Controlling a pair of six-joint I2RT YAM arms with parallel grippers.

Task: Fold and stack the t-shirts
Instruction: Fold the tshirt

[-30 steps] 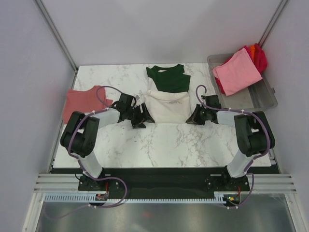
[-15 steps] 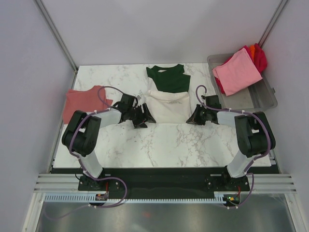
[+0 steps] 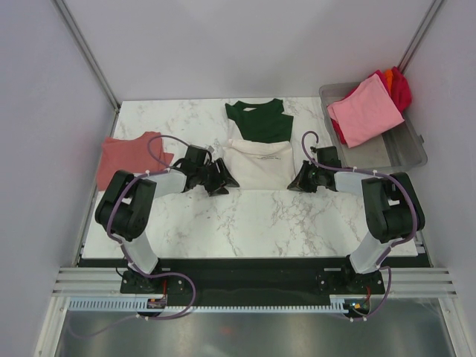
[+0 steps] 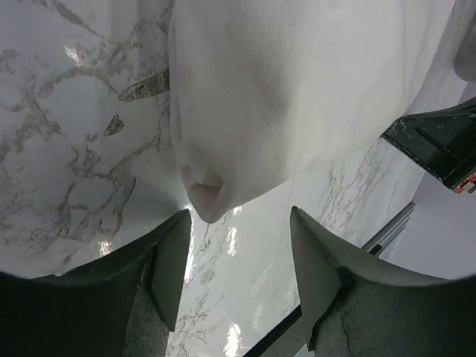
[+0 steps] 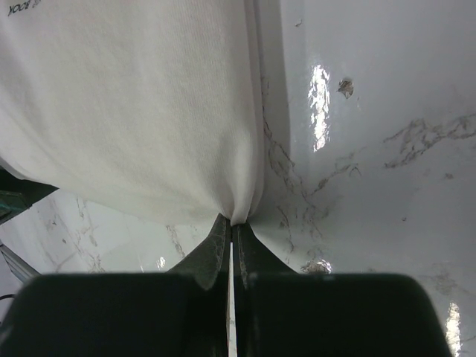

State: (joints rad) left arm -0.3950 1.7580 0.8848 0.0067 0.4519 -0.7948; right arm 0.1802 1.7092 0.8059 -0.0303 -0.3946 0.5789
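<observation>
A cream-white t-shirt (image 3: 260, 162) lies folded mid-table, with small black print near its collar. It fills part of the left wrist view (image 4: 297, 97) and the right wrist view (image 5: 134, 111). My left gripper (image 3: 225, 178) is open at the shirt's near left corner, and that corner (image 4: 204, 197) hangs just ahead of the fingers. My right gripper (image 3: 295, 181) is shut on the shirt's near right corner (image 5: 238, 216). A dark green t-shirt (image 3: 259, 120) lies behind the white one. A brick-red t-shirt (image 3: 130, 158) lies at the table's left edge.
A grey bin (image 3: 387, 152) stands at the back right with pink (image 3: 366, 110), orange and red clothes hanging over its rim. White marble table (image 3: 253, 223) runs in front of the shirts. Grey walls stand on both sides.
My left gripper has moved slightly back and right toward the white shirt's near left corner. The right gripper and the shirts have stayed in place.
</observation>
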